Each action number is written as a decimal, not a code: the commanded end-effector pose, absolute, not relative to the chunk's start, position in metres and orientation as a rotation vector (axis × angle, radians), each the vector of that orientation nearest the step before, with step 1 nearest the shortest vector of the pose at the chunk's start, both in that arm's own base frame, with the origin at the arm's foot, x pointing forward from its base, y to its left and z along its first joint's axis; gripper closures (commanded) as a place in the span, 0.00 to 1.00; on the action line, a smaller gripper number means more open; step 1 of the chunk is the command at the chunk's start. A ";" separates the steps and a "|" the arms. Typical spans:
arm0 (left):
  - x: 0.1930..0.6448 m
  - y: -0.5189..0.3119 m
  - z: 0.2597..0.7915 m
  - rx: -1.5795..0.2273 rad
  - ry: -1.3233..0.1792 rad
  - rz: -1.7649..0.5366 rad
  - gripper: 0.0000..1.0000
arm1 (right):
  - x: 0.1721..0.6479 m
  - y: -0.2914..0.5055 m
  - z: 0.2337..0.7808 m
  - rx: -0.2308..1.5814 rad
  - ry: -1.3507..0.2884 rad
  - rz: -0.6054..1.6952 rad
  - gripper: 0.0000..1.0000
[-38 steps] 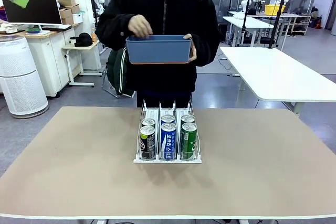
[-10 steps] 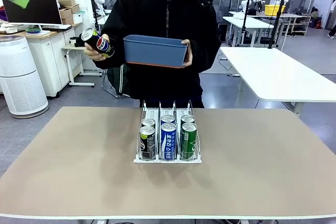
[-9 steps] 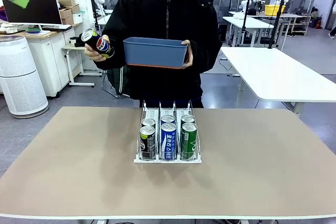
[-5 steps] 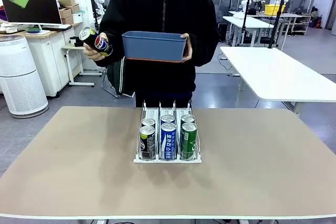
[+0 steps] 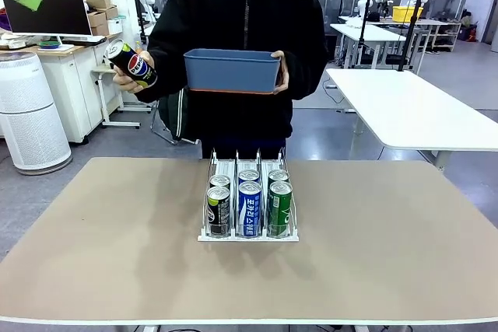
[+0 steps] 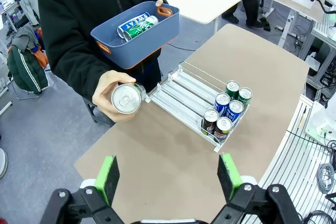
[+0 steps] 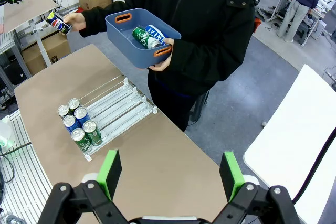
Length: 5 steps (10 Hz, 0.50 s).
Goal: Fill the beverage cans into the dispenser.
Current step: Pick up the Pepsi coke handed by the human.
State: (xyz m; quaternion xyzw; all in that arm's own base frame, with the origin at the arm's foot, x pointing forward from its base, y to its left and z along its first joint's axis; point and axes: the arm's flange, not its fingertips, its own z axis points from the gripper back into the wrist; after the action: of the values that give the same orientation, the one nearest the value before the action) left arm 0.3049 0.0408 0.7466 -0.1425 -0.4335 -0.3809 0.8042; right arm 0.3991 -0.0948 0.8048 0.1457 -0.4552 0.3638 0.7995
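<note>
Beyond the table at ten o'clock, a hand has swung a black can outward, seemingly for handover; left gripper and right gripper wait spread.

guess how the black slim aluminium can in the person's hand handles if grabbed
The black slim aluminium can looks smooth and round: probably slippery, apt to roll if laid down. Tall and narrow, it may tip when pushed.

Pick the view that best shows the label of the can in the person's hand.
Front view: the held can is side-on, label facing the camera. The left wrist view shows mainly its silver top; the right wrist view shows it small and distant.
</note>
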 end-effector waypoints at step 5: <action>0.305 0.042 0.746 -0.305 -0.929 -0.813 0.00 | 0.398 -0.094 0.805 0.315 -0.978 0.782 0.00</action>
State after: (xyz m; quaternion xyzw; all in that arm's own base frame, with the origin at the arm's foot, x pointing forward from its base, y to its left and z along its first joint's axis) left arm 0.3050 0.0408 0.7466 -0.1425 -0.4335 -0.3809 0.8042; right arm 0.3991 -0.0948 0.8048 0.1457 -0.4552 0.3638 0.7995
